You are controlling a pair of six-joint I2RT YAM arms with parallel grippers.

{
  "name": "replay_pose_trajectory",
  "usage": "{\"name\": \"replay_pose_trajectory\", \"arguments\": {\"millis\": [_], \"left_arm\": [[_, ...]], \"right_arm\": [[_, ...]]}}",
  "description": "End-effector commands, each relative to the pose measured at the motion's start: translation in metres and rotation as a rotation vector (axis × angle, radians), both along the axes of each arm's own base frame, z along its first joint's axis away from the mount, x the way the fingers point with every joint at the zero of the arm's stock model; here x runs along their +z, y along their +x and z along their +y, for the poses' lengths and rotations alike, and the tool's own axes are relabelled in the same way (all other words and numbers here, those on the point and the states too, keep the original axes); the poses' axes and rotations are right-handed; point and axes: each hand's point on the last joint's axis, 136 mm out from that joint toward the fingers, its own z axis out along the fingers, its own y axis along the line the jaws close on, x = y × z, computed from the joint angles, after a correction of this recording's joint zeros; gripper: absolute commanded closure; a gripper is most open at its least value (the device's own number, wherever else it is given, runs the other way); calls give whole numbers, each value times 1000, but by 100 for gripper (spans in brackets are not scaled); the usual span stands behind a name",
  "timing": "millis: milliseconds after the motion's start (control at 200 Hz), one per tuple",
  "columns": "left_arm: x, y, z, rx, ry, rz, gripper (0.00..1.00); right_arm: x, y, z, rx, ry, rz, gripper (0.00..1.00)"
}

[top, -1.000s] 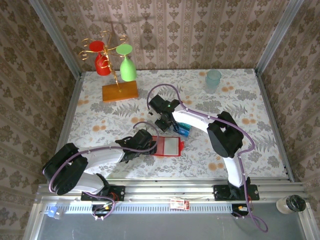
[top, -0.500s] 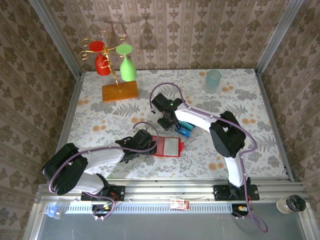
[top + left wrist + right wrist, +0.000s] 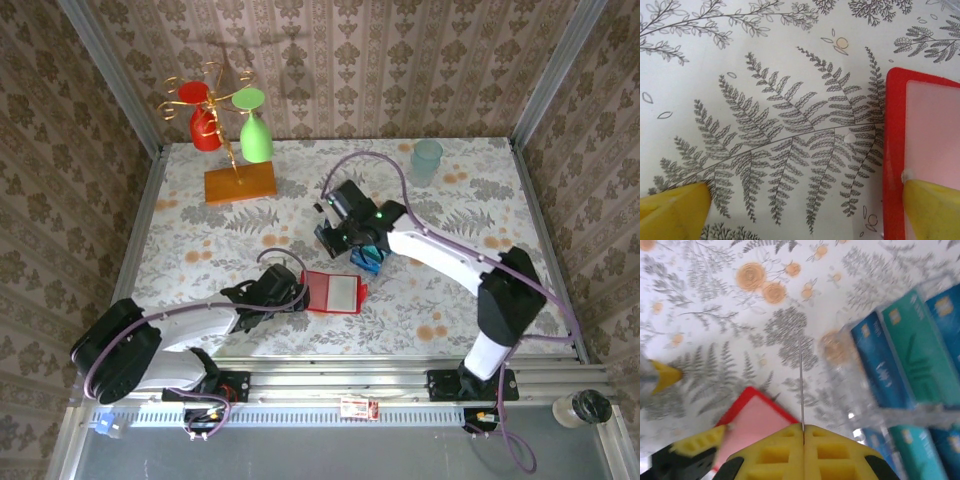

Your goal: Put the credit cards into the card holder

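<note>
The red card holder (image 3: 335, 292) lies open and flat on the floral table, its pale pink inner face up (image 3: 752, 415). My left gripper (image 3: 287, 292) is open at its left edge, and one yellow fingertip (image 3: 935, 205) rests on the red border (image 3: 894, 150). My right gripper (image 3: 803, 432) is shut on a credit card (image 3: 801, 385), seen edge-on as a thin line, above the table between holder and rack. More blue (image 3: 880, 365) and teal (image 3: 915, 355) credit cards stand in the clear rack (image 3: 368, 258).
A wooden stand (image 3: 225, 130) with a red and a green glass is at the back left. A teal cup (image 3: 427, 160) stands at the back right. The clear acrylic rack sits just right of my right gripper (image 3: 340, 238).
My right arm has risen, its elbow swinging out to the right, the jaws staying shut. The left arm has barely moved and stays open at the holder.
</note>
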Motion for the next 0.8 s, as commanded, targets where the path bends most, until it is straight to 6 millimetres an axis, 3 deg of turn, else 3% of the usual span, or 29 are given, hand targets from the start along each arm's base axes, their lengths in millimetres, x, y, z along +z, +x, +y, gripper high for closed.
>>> {"name": "replay_pose_trajectory", "arguments": {"millis": [0, 225, 440, 795], "left_arm": [[-9, -11, 13, 28, 29, 34, 0], [-10, -11, 12, 25, 34, 37, 0], [-8, -11, 11, 22, 36, 34, 0], [11, -10, 18, 35, 48, 3, 0]], "right_arm": [[3, -17, 13, -100, 245, 108, 100], [-22, -41, 11, -225, 450, 213, 100], [-59, -48, 8, -280, 449, 277, 100], [-90, -50, 17, -268, 416, 360, 100]]}}
